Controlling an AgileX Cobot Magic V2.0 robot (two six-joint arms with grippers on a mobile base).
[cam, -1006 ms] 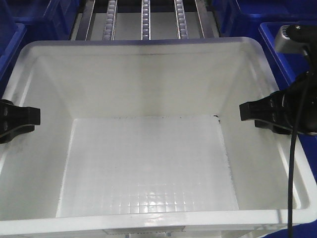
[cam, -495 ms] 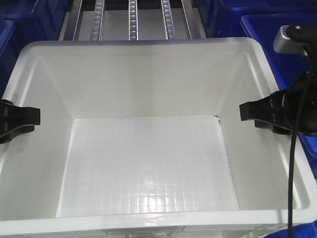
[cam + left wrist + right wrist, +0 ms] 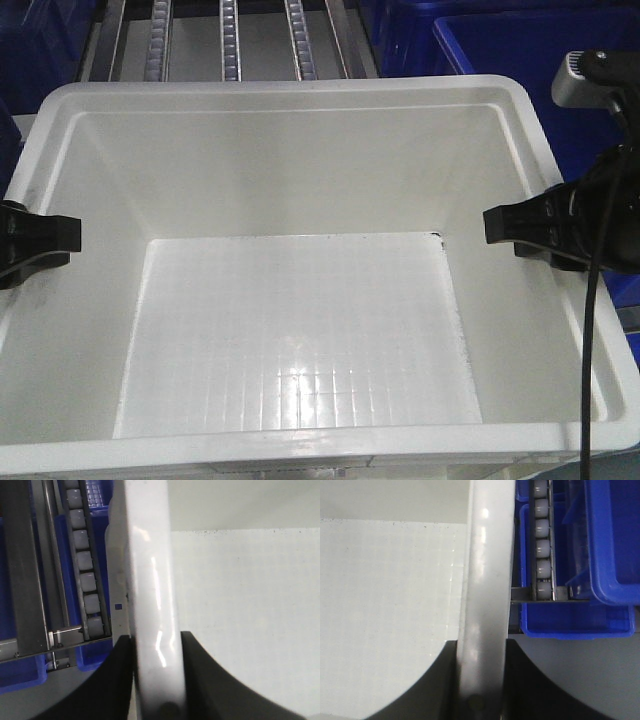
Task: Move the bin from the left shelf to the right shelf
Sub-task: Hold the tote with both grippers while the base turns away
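A large empty white bin (image 3: 300, 130) fills the front view, held up between both arms. My left gripper (image 3: 20, 240) is shut on the bin's left rim (image 3: 152, 605), one black finger (image 3: 112, 680) outside and one inside the wall. My right gripper (image 3: 520, 228) is shut on the bin's right rim (image 3: 487, 580), with a black finger (image 3: 530, 685) on each side of the wall. The bin's gridded floor (image 3: 295, 340) is bare.
A roller-track shelf (image 3: 230, 45) with metal rails lies beyond the bin's far wall. Blue bins (image 3: 500, 40) stand at the back right and show below the right rim (image 3: 600, 555). Rollers and blue plastic (image 3: 85, 570) lie under the left rim.
The roller tracks and blue bins behind have slid left in the front view while bin and grippers keep their place: the held bin is travelling right along the shelves.
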